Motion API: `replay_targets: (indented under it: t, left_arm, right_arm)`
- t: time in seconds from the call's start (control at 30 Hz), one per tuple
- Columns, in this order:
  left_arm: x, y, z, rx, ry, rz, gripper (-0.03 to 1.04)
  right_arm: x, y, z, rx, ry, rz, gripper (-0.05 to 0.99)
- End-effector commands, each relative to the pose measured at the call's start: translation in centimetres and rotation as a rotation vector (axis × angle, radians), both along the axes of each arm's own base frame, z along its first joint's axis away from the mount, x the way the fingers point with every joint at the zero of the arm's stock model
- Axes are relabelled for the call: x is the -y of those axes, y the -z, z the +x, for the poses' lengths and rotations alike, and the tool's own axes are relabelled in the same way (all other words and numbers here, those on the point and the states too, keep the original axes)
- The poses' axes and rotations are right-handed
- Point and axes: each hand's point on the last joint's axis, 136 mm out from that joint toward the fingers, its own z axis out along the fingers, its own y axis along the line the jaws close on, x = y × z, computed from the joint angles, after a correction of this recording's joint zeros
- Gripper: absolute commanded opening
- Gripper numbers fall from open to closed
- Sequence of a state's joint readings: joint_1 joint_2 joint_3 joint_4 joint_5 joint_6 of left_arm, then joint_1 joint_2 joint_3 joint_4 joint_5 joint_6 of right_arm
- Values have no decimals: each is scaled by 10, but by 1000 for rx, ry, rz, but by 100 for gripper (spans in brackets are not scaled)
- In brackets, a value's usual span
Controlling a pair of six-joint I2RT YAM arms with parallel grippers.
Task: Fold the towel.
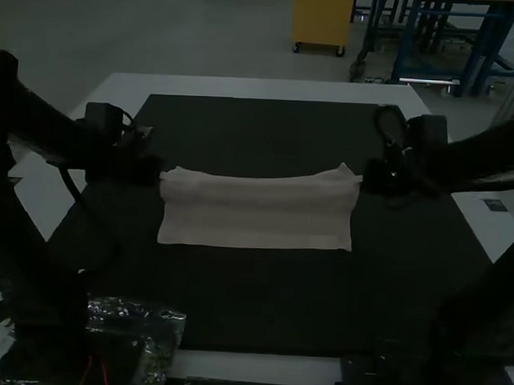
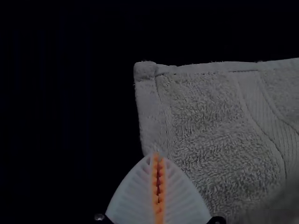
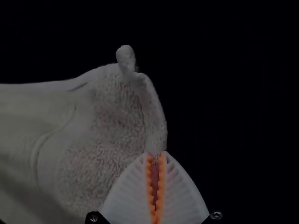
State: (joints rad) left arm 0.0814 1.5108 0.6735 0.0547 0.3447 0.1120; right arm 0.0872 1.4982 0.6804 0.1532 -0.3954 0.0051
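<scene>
visibly, towel [image 1: 256, 216] side edges pinched; mat [image 1: 267, 134] around

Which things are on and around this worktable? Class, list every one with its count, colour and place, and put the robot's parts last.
towel: one, pale grey, lying across the mat between the grippers
mat: one, very dark, on the table
table: one, pale, under the mat
plastic wrapping: count unclear, clear, at the high view's near left
small item: one, dark, on the table's right border, too small to name
arms: two, black, left arm and right arm at either side
grippers: two, white ribbed fingers with orange pads, left gripper and right gripper each closed on a side edge of the towel
</scene>
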Motion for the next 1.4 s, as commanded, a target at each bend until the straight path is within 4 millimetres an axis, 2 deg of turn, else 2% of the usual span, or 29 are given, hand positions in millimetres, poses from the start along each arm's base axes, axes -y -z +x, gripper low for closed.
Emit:
replay_targets:
  t: [0.0, 0.23, 0.4, 0.43, 0.47, 0.53, 0.6, 0.67, 0.73, 0.77, 0.97, 1.13, 1.37]
  left_arm:
    - [-8, -6, -10, 19, -2, 37, 3]
    - [-8, -1, -38, 6, 33, 84, 3]
    - [-10, 20, -63, -51, 67, 132, 3]
    - [-11, 24, -66, -60, 72, 148, 4]
    - [-12, 29, -70, -71, 79, 164, 11]
    - [-12, 36, -77, -87, 101, 184, 24]
    - [-14, 41, -82, -100, 98, 183, 43]
    - [-20, 40, -80, -91, 71, 179, 57]
    - [-29, 34, -73, -63, 25, 170, 96]
    - [-36, 29, -68, -44, -9, 160, 99]
    - [-71, -3, -44, 88, -147, 135, 98]
    - [-74, -14, -37, 119, -165, 97, 97]
    - [-72, -19, -33, 127, -184, 49, 97]
  right_arm:
    - [6, -8, -9, 15, -5, 8, -2]
    - [12, 10, -36, -39, -28, -12, -2]
    - [14, 33, -57, -95, -50, -29, -2]
    - [12, 37, -61, -102, -64, -37, -2]
    - [13, 41, -65, -110, -70, -47, 1]
    - [14, 47, -70, -124, -79, -67, 28]
    - [18, 50, -71, -130, -75, -80, 45]
    - [21, 51, -72, -125, -80, -101, 69]
    - [25, 51, -70, -124, -77, -119, 89]
    - [26, 49, -69, -115, -81, -125, 91]
    - [23, 38, -59, -84, -87, -120, 91]
    - [12, 40, -61, -90, -114, -113, 91]
    - [-9, 57, -72, -140, -162, -108, 91]
